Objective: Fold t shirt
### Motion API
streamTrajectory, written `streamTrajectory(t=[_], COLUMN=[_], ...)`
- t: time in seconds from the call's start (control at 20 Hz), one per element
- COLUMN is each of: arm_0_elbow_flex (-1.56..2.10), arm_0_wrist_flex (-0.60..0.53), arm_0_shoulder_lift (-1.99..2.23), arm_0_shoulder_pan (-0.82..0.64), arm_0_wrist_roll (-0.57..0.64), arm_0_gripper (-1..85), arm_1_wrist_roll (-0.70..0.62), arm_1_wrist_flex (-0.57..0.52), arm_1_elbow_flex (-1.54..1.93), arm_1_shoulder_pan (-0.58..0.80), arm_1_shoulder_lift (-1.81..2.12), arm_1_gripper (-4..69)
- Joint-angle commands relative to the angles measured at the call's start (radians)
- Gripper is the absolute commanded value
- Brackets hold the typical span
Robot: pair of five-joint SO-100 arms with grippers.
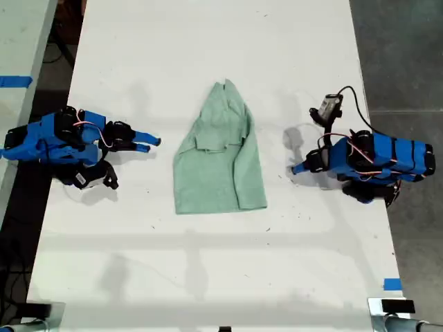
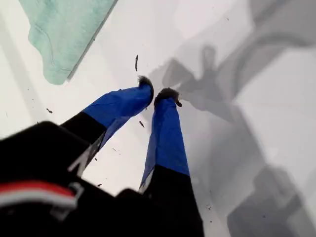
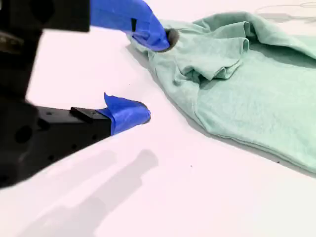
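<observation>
The pale sage-green t shirt [image 1: 221, 166] lies flat in the middle of the white table [image 1: 208, 277], partly folded, tapering to a point at its far end, with a small flap turned over near its middle. My first gripper [image 1: 296, 168] rests on the table at the exterior view's right, a short gap from the shirt. Its blue fingers [image 2: 163, 133] are shut on nothing, and a corner of the shirt [image 2: 64, 29] shows ahead. My second gripper [image 1: 151, 144] lies at the exterior view's left, open and empty [image 3: 153, 76], just short of the shirt's [image 3: 247, 84] edge.
Dark floor [image 1: 401, 55] borders the table along the exterior view's right. Another pale surface with blue tape [image 1: 14, 81] stands off the left. A blue tape mark [image 1: 392, 284] sits at the table's near right corner in the exterior view.
</observation>
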Motion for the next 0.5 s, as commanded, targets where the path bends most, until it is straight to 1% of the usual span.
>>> streamTrajectory(t=[0.0, 0.1, 0.15, 0.25, 0.35, 0.45], arm_0_elbow_flex=[-0.031, -0.032, -0.032, -0.035, -0.035, -0.034], arm_0_wrist_flex=[-0.011, -0.009, -0.009, -0.005, 0.002, 0.002], arm_0_shoulder_lift=[0.009, 0.009, 0.009, 0.009, 0.009, 0.009], arm_0_shoulder_pan=[-0.104, -0.129, -0.114, -0.037, -0.025, -0.029], arm_0_wrist_roll=[-0.014, -0.014, -0.014, -0.02, -0.074, -0.08], arm_0_gripper=[18.8, 18.8, 18.8, 18.6, 18.4, 18.4], arm_1_wrist_roll=[0.008, 0.008, 0.008, 0.009, 0.014, 0.014], arm_1_wrist_flex=[0.008, 0.009, 0.009, 0.011, 0.011, 0.011], arm_1_elbow_flex=[0.011, 0.011, 0.011, 0.011, 0.012, 0.012], arm_1_shoulder_pan=[0.011, 0.011, 0.011, 0.011, 0.009, 0.009], arm_1_shoulder_lift=[0.009, 0.009, 0.009, 0.009, 0.009, 0.009], arm_1_gripper=[4.1, 4.1, 4.1, 4.0, 4.0, 3.9])
